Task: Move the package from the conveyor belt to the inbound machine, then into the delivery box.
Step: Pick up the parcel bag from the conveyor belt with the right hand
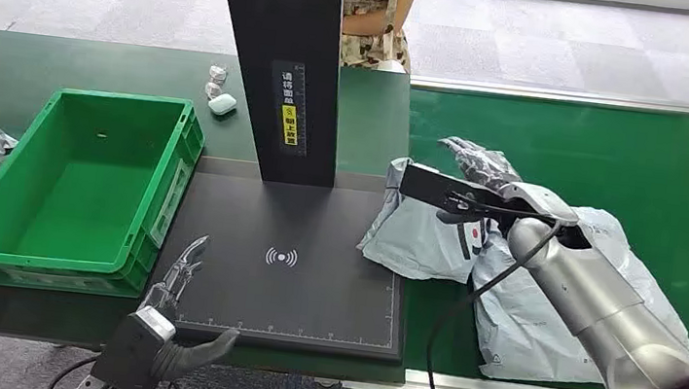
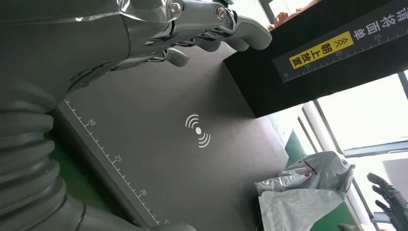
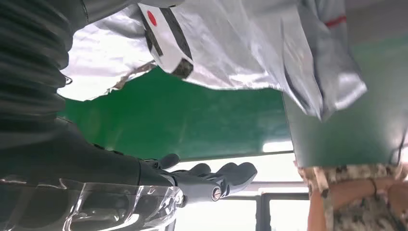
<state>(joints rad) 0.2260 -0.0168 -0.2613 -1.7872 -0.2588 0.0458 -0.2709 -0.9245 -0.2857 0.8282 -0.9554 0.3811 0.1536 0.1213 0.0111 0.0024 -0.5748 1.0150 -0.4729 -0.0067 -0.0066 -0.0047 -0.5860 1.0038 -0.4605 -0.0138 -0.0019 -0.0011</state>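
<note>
Head view: right hand (image 1: pixel 477 163) hovers over the far edge of the grey package (image 1: pixel 420 231), fingers spread, holding nothing; the package lies crumpled, its left part drooping onto the right edge of the inbound machine (image 1: pixel 282 276) plate, the rest on the green conveyor belt (image 1: pixel 620 148), with a second, larger grey bag (image 1: pixel 542 315) just to its right and touching it. Left hand (image 1: pixel 176 283) rests at the near edge of the plate, fingers loosely extended, empty. Green delivery box (image 1: pixel 77 184) sits left of the plate, nothing visible inside. Risk, as a judgement: the two bags overlap, so a grab could pinch both or catch only loose film and slip; the tall black scanner post (image 1: pixel 278 60) stands close on the left, so a wide swing could clip it. Left wrist view: the plate with its ruler marks and wireless symbol (image 2: pixel 198 131), the bags (image 2: pixel 308 187) at its far corner, and the right hand's dark fingers (image 2: pixel 389 197) spread beside them; this shows the plate centre is bare, so the package is not yet properly on the scan mark. Right wrist view: the package's label (image 3: pixel 166 36) with a red dot, which I can also make out in the head view, the belt (image 3: pixel 192 120), and the right hand's fingers (image 3: pixel 216 178) apart, not touching the film. A person (image 3: pixel 351 202) stands beyond the belt.
</note>
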